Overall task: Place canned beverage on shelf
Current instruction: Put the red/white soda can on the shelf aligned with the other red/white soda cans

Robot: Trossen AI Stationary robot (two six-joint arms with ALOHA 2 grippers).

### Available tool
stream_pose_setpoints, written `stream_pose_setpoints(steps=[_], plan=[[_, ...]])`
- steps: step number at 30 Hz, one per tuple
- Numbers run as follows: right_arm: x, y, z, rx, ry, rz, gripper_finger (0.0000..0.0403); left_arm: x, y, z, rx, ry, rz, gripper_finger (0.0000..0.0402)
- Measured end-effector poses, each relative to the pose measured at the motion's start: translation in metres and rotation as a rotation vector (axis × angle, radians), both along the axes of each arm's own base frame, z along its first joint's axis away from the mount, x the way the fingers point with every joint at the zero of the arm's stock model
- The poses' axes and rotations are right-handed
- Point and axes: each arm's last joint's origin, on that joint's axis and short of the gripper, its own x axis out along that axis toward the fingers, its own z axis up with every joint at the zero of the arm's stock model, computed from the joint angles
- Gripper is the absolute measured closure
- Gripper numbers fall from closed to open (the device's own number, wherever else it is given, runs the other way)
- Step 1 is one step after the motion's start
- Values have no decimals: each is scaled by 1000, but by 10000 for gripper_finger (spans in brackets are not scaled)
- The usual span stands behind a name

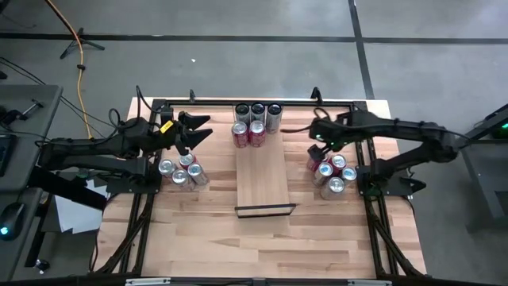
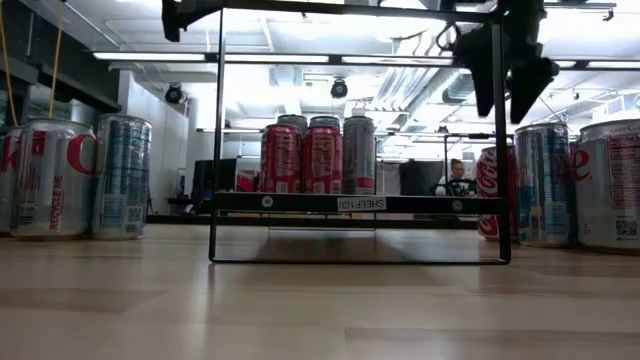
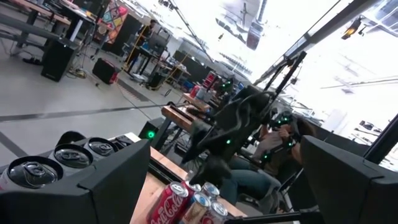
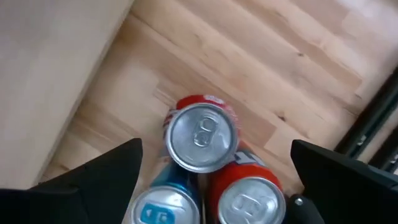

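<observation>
Pale wood shelf [image 1: 264, 184]: a long narrow board lying flat at the centre of the striped butcher-block table [image 1: 262, 242], running from 12 to 6 o'clock, with its thin black lip [image 1: 265, 210] at the 6 o'clock end.
Cans on the shelf [image 1: 256, 123]: five upright beverage cans grouped at the shelf's 12 o'clock end; three with dark or silver tops stand in the far row, two red ones just in front of them. In the low view they stand behind the black lip labelled SHELF.
Right cluster [image 1: 329, 173]: several red and silver cans standing close together on the table at 3 o'clock of the shelf, beside it and not on it.
Right gripper [image 1: 315, 133]: hangs over the right cluster's 12 o'clock edge, fingers spread wide and grasping nothing. Its wrist view looks straight down on a red can with a silver top [image 4: 202, 137] between the two dark fingers [image 4: 106, 171], not touched by either; a blue-topped can [image 4: 163, 211] and another red can [image 4: 249, 198] stand against it.
Left cluster [image 1: 181, 170]: silver and red cans standing together at 9 o'clock of the shelf.
Left gripper [image 1: 202, 129]: held above the table at 12 o'clock of the left cluster, pointing toward the shelf, fingers apart and empty.
Room: a person [image 2: 458, 178] sits far behind the table in the low view.
</observation>
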Motion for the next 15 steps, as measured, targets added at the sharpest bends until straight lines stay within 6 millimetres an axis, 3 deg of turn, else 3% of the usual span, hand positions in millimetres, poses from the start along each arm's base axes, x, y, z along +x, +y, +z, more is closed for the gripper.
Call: stream_pose_setpoints(steps=[15], plan=[[43, -9, -55, 94, 238, 17, 6, 0, 0, 0, 6, 2, -2, 41]])
